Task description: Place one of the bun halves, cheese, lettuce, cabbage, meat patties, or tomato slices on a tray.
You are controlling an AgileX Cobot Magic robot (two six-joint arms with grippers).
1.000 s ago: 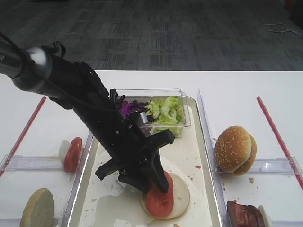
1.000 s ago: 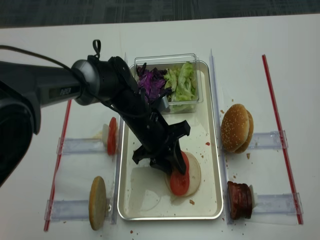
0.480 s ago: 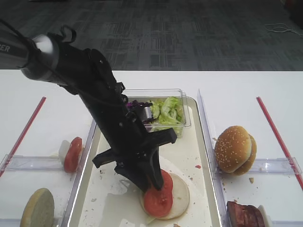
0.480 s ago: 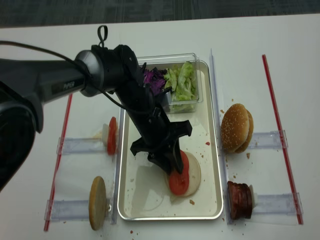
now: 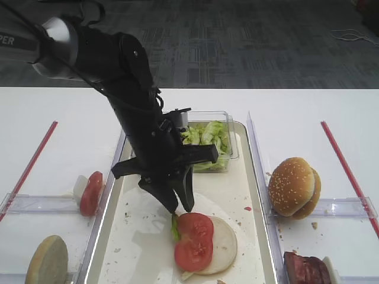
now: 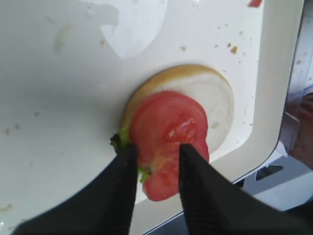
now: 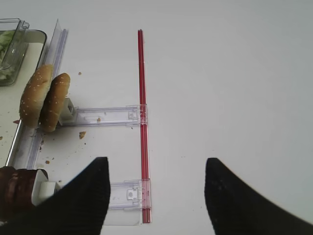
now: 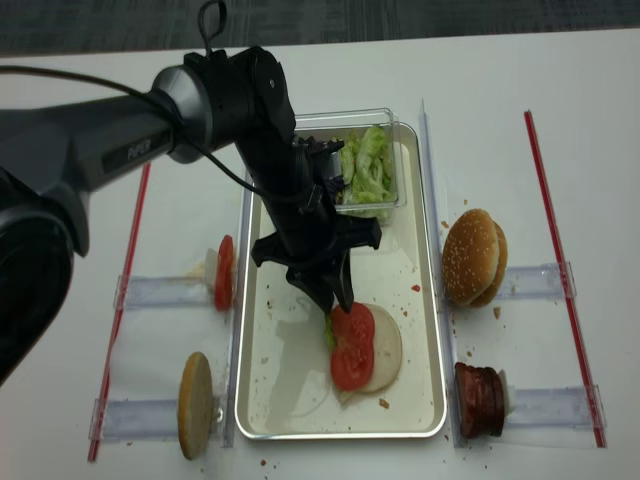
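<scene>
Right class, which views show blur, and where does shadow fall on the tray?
Left wrist view: the left gripper fingers look soft and blurred, the tomato slices sharp. Right wrist view: dark fingers are blurry. Realsense high view: the arm's shadow falls on the tray liner.

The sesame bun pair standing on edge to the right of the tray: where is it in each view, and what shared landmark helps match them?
Exterior high: sesame bun pair, right of middle.
Exterior high (realsense): right of middle.
Right wrist: left edge, upper half.
Left wrist: not in view.
Shared landmark: the red strip on the table beyond the buns; the left wrist view lacks it.
</scene>
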